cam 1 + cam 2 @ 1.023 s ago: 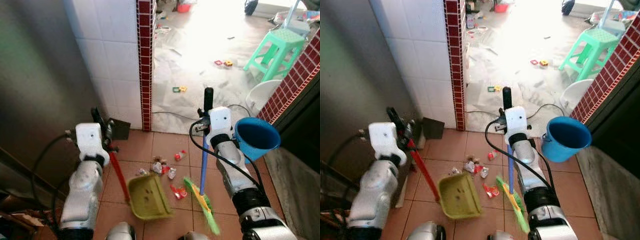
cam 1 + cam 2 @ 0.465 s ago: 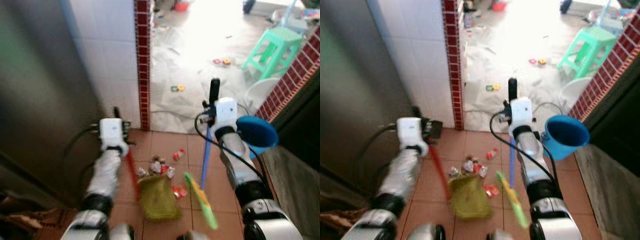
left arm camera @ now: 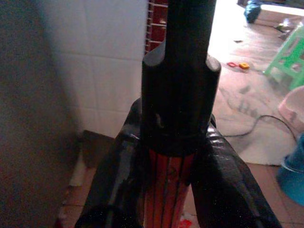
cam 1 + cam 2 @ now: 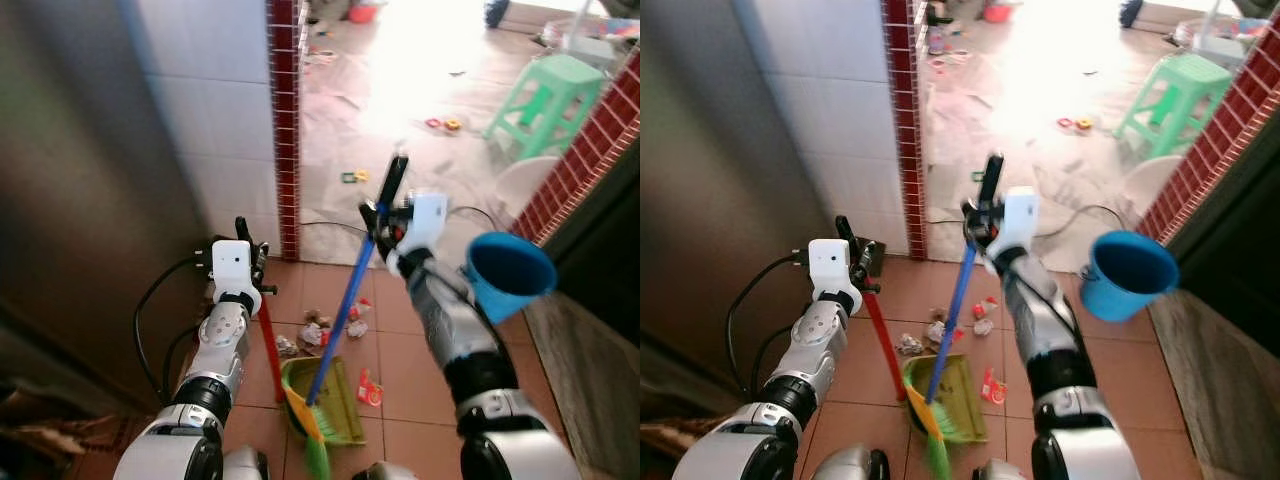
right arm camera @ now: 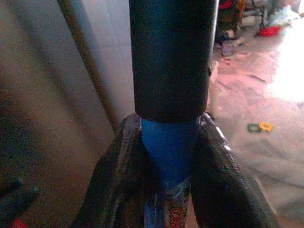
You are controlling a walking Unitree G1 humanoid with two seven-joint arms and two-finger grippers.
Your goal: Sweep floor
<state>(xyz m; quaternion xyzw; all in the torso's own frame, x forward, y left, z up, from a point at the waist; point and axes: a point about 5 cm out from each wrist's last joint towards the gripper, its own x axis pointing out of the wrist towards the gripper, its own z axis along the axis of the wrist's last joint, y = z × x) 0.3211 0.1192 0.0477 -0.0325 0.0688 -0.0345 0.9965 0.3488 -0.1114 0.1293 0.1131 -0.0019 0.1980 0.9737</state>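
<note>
My right gripper [image 4: 385,218] is shut on the blue broom handle [image 4: 345,300] just below its black end cap [image 5: 171,57]. The broom slants down to my left, and its green and yellow bristles [image 4: 312,440] rest at the near edge of the green dustpan [image 4: 335,400]. The left gripper [image 4: 248,250] is shut on the dustpan's red handle [image 4: 269,340], which stands nearly upright beside the wall. Scraps of litter [image 4: 318,332] lie on the brown tiles just beyond the pan. One red wrapper [image 4: 368,388] lies to its right.
A blue bucket [image 4: 508,275] stands close by my right forearm. A red-tiled pillar [image 4: 285,130] edges the white wall on the left. Beyond the doorway are a green stool [image 4: 545,95], a white basin [image 4: 520,185], small toys [image 4: 444,124] and a cable [image 4: 330,228].
My right arm has swung the broom leftward, carrying the bristles from right of the dustpan into it. The left arm has stood the red handle more upright, closer to the pillar.
</note>
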